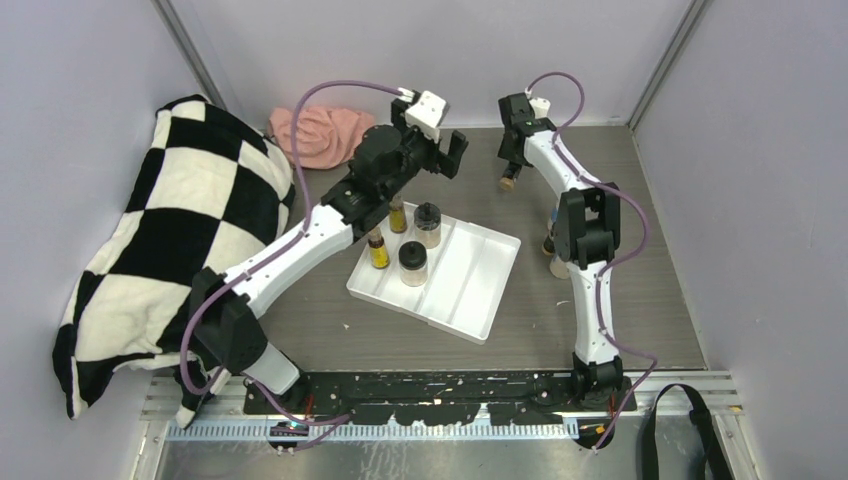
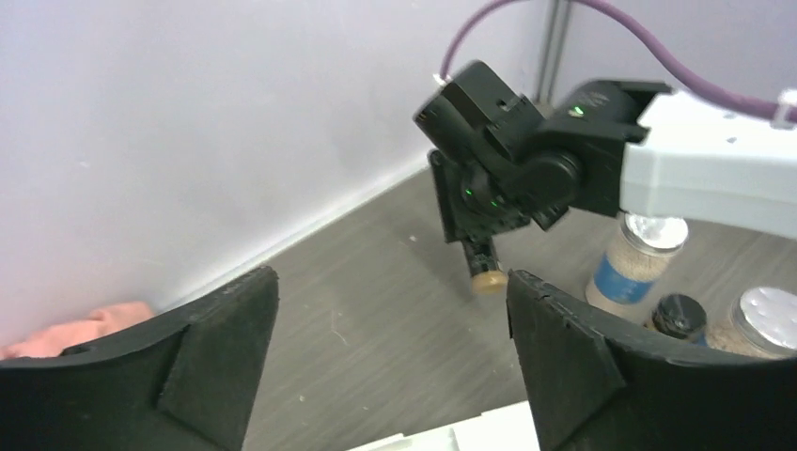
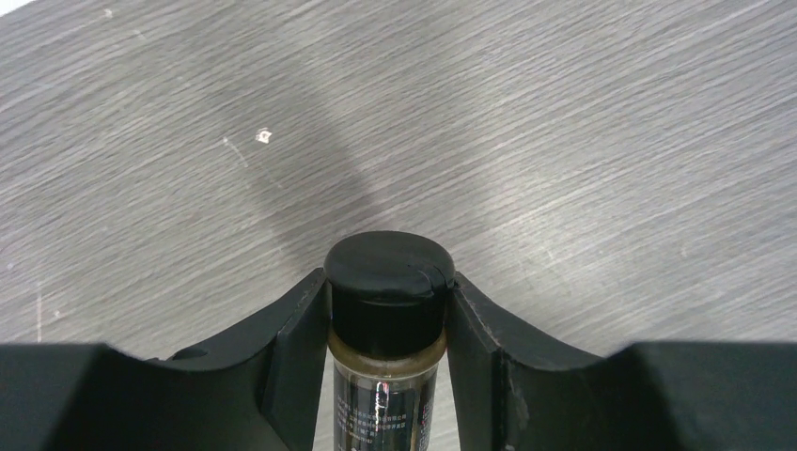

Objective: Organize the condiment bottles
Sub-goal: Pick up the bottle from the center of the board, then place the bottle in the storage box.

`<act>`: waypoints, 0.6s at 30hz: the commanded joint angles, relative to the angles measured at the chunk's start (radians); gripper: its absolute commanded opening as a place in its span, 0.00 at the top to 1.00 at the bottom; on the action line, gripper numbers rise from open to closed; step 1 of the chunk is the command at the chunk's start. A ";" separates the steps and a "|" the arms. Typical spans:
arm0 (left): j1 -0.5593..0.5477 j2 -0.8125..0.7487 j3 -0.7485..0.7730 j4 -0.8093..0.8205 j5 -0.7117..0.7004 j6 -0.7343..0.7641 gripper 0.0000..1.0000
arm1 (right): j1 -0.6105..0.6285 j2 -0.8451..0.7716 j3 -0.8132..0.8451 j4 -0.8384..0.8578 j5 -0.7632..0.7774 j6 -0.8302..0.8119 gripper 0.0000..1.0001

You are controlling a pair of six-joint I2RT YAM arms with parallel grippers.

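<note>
grey desk (image 1: pixel 660 310) before us: we see left fingers (image 2: pixel 216 366) apart and empty by the white tray (image 1: pixel 470 270), right fingers (image 3: pixel 287 366) clamped on a small dark bottle (image 3: pixel 387 282).

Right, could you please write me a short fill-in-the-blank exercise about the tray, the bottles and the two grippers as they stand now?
1. The white plastic divided tray holds ____ containers: two slim yellow brown-capped bottles and two black-lidded beige jars.
2. The right gripper is shut on a tiny dark bottle with a ____ cap.
3. The left gripper hangs ____, with nothing between its fingers.

Missing words: four; black; open.
</note>
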 commanded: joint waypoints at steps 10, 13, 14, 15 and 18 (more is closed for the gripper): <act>0.015 -0.224 -0.029 -0.013 -0.238 -0.096 0.00 | 0.128 -0.371 -0.357 0.346 0.126 -0.190 0.99; 0.015 -0.281 -0.056 -0.020 -0.274 -0.127 0.00 | 0.169 -0.443 -0.467 0.442 0.163 -0.224 0.99; 0.015 -0.298 -0.065 -0.022 -0.281 -0.137 0.00 | 0.182 -0.465 -0.515 0.482 0.173 -0.231 0.99; 0.015 -0.317 -0.073 -0.025 -0.287 -0.146 0.00 | 0.195 -0.488 -0.553 0.516 0.184 -0.240 0.99; 0.015 -0.362 -0.095 -0.037 -0.295 -0.174 0.00 | 0.250 -0.557 -0.659 0.622 0.243 -0.277 0.99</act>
